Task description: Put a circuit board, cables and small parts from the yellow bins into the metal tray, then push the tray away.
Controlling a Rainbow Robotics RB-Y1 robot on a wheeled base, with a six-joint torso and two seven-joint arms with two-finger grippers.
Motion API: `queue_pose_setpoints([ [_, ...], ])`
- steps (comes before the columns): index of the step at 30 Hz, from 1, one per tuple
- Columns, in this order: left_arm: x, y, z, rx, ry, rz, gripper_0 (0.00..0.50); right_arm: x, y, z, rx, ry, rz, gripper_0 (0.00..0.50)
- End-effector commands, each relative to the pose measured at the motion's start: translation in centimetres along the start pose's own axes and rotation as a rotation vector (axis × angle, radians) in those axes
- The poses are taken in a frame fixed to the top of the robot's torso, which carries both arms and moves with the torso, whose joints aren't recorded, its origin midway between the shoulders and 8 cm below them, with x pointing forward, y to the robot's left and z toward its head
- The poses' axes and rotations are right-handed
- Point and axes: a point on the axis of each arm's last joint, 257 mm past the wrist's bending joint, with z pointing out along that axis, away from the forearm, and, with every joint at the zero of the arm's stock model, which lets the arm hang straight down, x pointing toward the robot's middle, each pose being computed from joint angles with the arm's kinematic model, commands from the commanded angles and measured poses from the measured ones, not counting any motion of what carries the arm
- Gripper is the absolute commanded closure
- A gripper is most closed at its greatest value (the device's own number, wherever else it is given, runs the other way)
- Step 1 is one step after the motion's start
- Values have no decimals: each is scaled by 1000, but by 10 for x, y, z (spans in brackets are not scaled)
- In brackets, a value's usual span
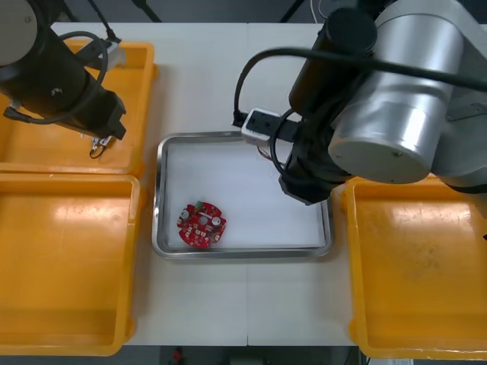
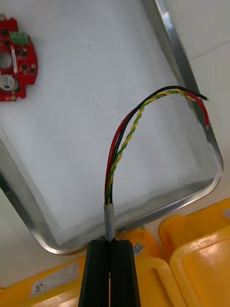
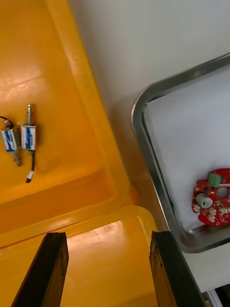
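R. gripper (image 2: 111,242) is pictured w/ its black fingers pressed nearly together on the grey-sleeved end of a red and yellow cable (image 2: 125,139), w/ black and green strands twisted in alongside. The cable is held up over the metal tray (image 2: 178,62), arcing above the white inside, and its bare tips are seen against the rim by one corner. Whether any part of the cable touches the tray floor cannot be told. A round red circuit board (image 1: 202,226) is shown lying flat inside the tray, twd. the near corner on the robot's left and well apart from the cable. In the front view the r. arm is seen over the tray's right side, just beside the yellow bins (image 1: 426,274) on that side. The tray is set on the light table (image 1: 228,312) betw. the bin pairs. L. gripper (image 3: 108,237) is seen w/ fingers spread wide and nothing betw. them, hovering above the two left bins near where their rims meet; a tray corner and the board are caught beyond it. Two small metal parts (image 3: 28,136) are shown side by side on the floor of the far left bin, a thin black lead trailing from one
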Motion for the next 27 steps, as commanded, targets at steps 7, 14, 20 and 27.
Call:
queue_pose_setpoints([
  [7, -32, 72, -23, -115, -31, 159, 0, -5, 23, 31, 66, 54, -379, 500],
  [14, -42, 104, -4, -130, -50, 176, 0, -13, 38, 70, 31, 21, -433, 500],
  [20, -51, 118, 9, -129, -84, 157, 0, -5, 53, 107, -7, 36, -452, 500],
  [27, -55, 128, 21, -124, -105, 145, 0, -5, 67, 126, -74, 38, -414, 500],
])
